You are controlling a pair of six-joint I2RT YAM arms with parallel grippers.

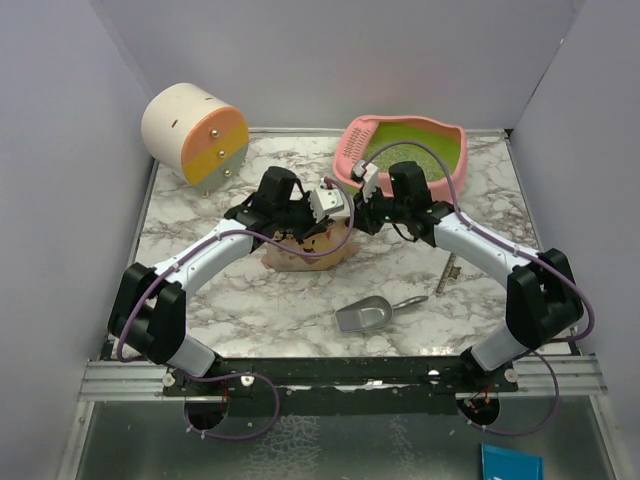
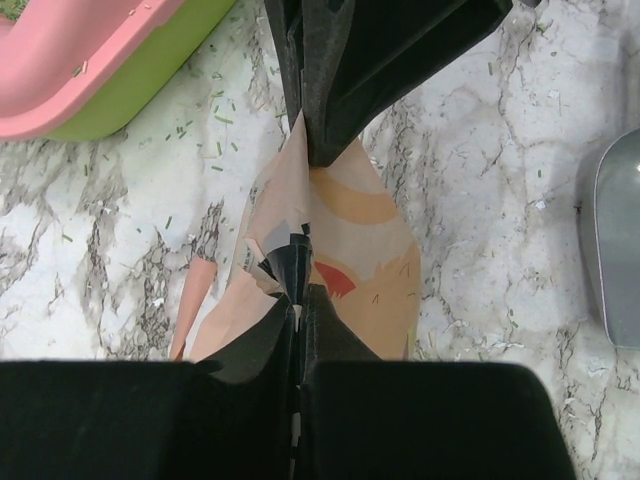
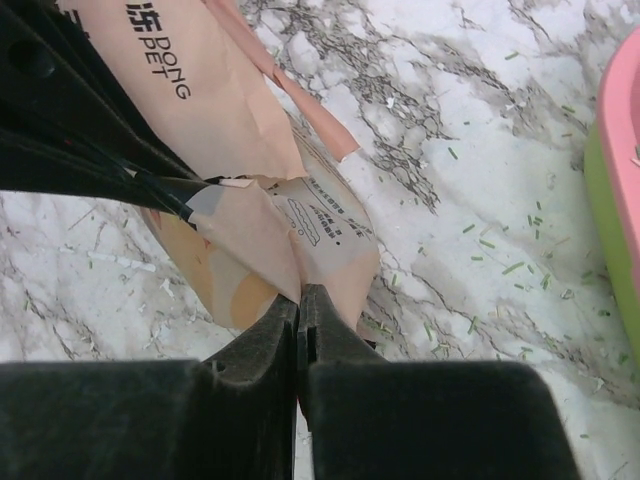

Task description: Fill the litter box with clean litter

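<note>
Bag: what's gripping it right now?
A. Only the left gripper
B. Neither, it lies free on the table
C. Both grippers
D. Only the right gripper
C: each wrist view shows it. The left gripper and the right gripper are both shut, each pinching an edge of the bag.

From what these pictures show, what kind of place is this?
Probably a robot test cell, not a home: plain grey walls enclose a marble-pattern table, two arms are bolted to a metal rail, and a litter box, scoop and bag serve as props.
</note>
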